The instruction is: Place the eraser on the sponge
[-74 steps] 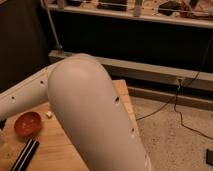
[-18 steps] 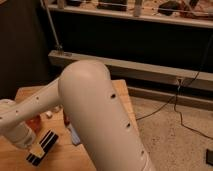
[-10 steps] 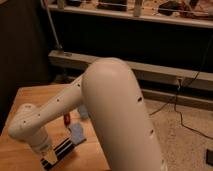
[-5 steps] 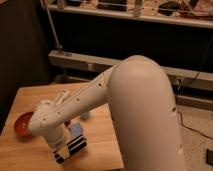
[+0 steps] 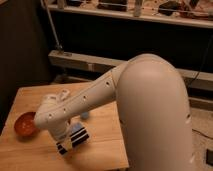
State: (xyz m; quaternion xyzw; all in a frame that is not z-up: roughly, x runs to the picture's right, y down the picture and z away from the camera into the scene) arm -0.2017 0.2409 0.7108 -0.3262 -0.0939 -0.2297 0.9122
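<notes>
My white arm reaches from the right down to the table's front left. Its gripper sits under the wrist and is shut on the eraser, a black bar with pale stripes that tilts up to the right. The light-blue sponge shows right behind the eraser's upper edge, and the bar overlaps it. Whether the eraser touches the sponge I cannot tell. The wrist hides most of the fingers.
An orange bowl stands at the left of the wooden table. A small pale-blue cup-like thing sits just behind the sponge. White objects lie further back. A dark shelf unit rises behind the table.
The arm has swung rightward across the table with the eraser in its gripper, from beside the bowl to over the sponge.
</notes>
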